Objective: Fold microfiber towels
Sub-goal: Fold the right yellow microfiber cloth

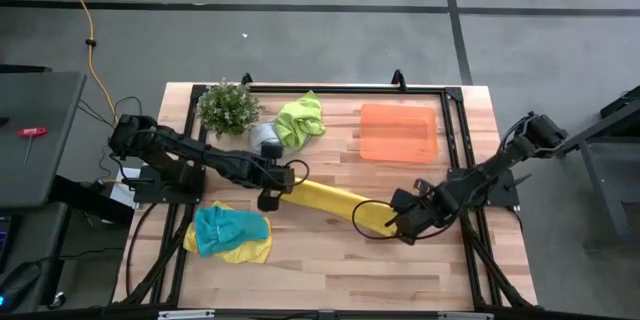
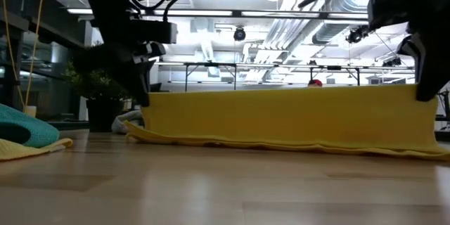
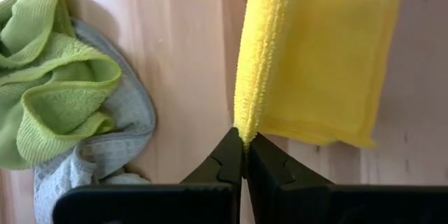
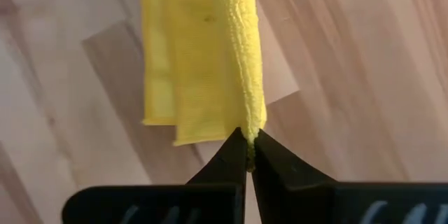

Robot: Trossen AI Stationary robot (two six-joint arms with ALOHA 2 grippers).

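Observation:
A yellow towel (image 1: 330, 198) hangs stretched between my two grippers over the table's middle; its lower edge (image 2: 281, 144) rests on the wood. My left gripper (image 1: 268, 198) is shut on its left end, my right gripper (image 1: 398, 225) on its right end. A teal towel (image 1: 228, 226) lies on a second yellow towel (image 1: 250, 252) at the near left. A lime green towel (image 1: 302, 118) lies partly on a pale grey-blue towel (image 1: 268, 140) at the far middle. My left gripper pinches the towel's upper folded edge at its left end (image 3: 243, 129) between the two fingertips, from above. The towel runs taut to the other gripper and hangs below as a doubled sheet. My right gripper pinches the same upper folded edge at its right end (image 4: 250, 131) between the two fingertips, from above. The towel hangs below it in several layers, lower edge on the table.
An orange tray (image 1: 398, 132) lies at the far right. A small leafy plant (image 1: 228, 106) stands at the far left, beside the green and grey towels. Bare wood lies along the near edge (image 1: 340, 280).

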